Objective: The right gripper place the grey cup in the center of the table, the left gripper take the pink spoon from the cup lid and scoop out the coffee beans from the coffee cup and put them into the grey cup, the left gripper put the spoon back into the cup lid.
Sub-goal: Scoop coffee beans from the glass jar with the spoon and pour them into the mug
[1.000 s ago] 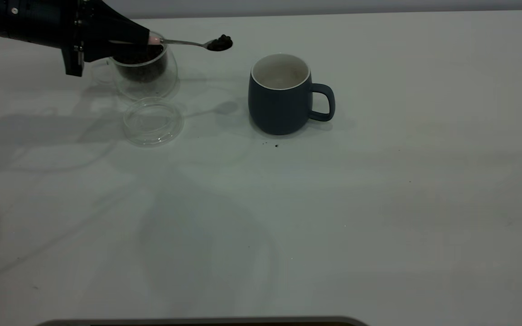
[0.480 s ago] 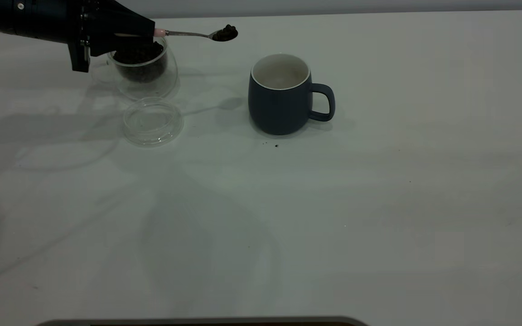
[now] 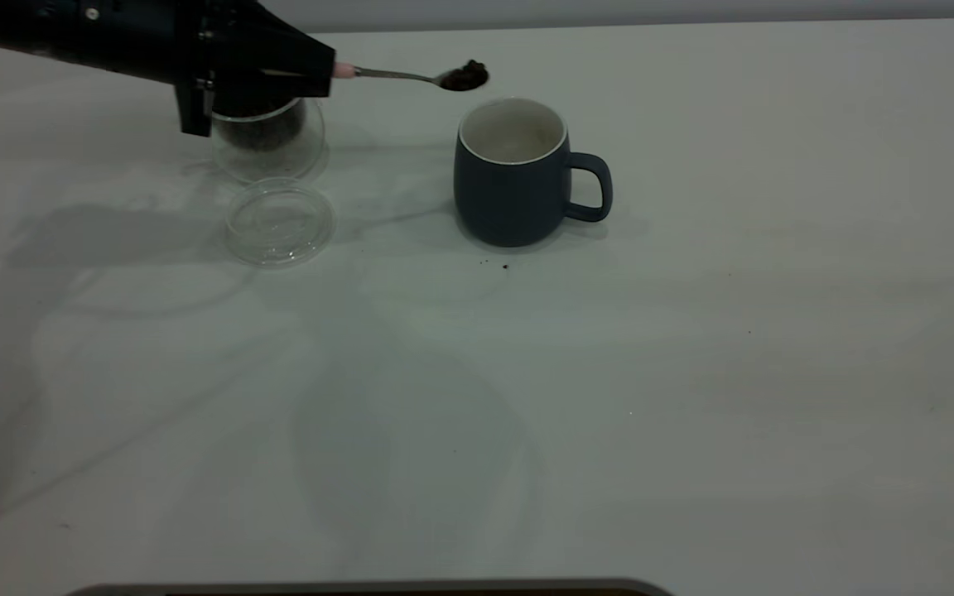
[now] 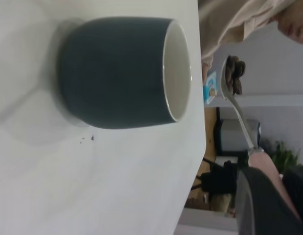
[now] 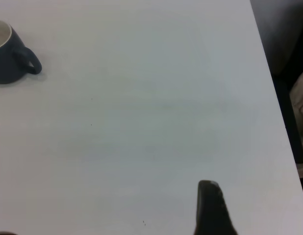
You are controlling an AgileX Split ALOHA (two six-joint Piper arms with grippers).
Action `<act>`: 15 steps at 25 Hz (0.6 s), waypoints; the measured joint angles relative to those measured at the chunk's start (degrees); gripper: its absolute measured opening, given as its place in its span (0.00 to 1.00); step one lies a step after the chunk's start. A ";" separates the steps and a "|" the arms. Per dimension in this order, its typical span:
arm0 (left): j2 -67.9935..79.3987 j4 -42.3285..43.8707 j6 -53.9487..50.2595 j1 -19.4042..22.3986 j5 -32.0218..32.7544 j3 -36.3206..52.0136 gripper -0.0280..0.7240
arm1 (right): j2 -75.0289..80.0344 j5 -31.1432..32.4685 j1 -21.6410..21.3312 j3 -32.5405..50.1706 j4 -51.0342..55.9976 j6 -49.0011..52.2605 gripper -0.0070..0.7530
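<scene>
Left gripper high over the back left of the bench, above the coffee cup. Its fingers are closed down tight on the pink handle of the pink spoon; only a stub of pink shows past the tips. Spoon held about level, shaft pointing toward the grey cup, bowl loaded with a small heap of coffee beans. In the exterior view the bowl hangs in the air just left of and above the grey cup's rim, not touching it. Left wrist view shows the same: spoon bowl with beans near the white rim, apart from it.

Grey cup stands upright near bench centre, handle to the right arm's side, inside looks white. A few dark specks on the bench just in front of it.

Coffee cup upright, dark beans inside, partly hidden by the gripper. Cup lid lies flat just in front of the coffee cup, close beside it.

Right gripper: only one dark finger shows in the right wrist view, above bare bench, well apart from the grey cup; cannot tell how far open.
</scene>
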 joint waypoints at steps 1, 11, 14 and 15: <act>0.00 0.00 0.00 -0.53 -0.63 0.00 0.19 | 0.00 0.00 0.00 0.00 0.00 0.00 0.66; 0.00 -0.06 3.84 -3.89 -7.98 0.00 0.19 | 0.00 0.00 0.00 0.00 0.00 0.00 0.66; 0.12 -0.06 6.26 -4.34 -8.79 0.00 0.19 | 0.00 0.00 0.00 0.00 0.00 0.00 0.66; 0.19 -0.06 7.14 -4.55 -8.79 0.00 0.19 | 0.00 0.00 0.00 0.00 0.00 0.00 0.66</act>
